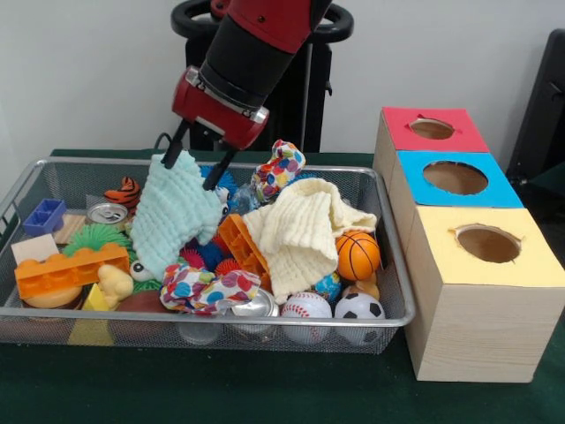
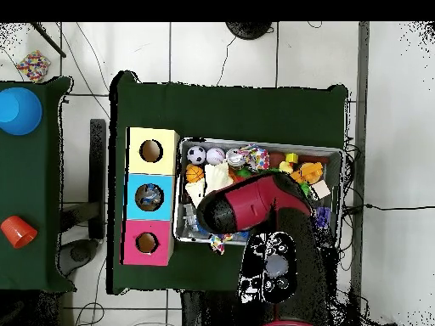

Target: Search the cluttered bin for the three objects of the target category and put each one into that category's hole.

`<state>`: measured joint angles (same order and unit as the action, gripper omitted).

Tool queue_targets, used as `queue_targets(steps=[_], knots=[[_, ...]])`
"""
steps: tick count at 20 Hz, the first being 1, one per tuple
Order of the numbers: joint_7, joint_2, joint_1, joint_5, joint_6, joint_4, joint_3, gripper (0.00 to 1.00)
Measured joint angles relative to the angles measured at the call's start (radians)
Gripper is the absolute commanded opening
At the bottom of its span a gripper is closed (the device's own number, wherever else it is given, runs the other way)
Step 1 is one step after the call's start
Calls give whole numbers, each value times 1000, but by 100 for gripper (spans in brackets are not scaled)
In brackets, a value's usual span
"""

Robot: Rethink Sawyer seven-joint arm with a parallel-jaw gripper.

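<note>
My gripper [image 1: 196, 162] hangs over the left half of the wire bin [image 1: 393, 265], open at the top edge of a mint-green cloth [image 1: 172, 216] that droops down onto the clutter. A cream cloth [image 1: 305, 230] lies bunched in the bin's right half. Two polka-dot cloth pieces show, one at the back [image 1: 278, 168] and one at the front [image 1: 207, 287]. To the right stand three boxes with round holes: red [image 1: 433, 128], blue [image 1: 455, 177] and yellow [image 1: 488, 243]. In the overhead view the arm [image 2: 255, 204] hides the gripper and the bin's middle.
The bin also holds a basketball [image 1: 357, 254], baseball [image 1: 306, 307], soccer ball [image 1: 359, 307], orange bricks [image 1: 71, 269], a can [image 1: 108, 213] and a blue brick [image 1: 44, 216]. A blue bowl [image 2: 19, 110] and red cup [image 2: 17, 231] sit on a side table.
</note>
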<state>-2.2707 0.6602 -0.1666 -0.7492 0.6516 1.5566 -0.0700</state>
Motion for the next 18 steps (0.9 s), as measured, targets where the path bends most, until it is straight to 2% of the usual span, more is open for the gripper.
queue_targets(steps=[10, 18], knots=[[0, -60, -7, -1, 0, -27, -26, 100], [0, -107, -109, 48, 0, -46, 21, 100]])
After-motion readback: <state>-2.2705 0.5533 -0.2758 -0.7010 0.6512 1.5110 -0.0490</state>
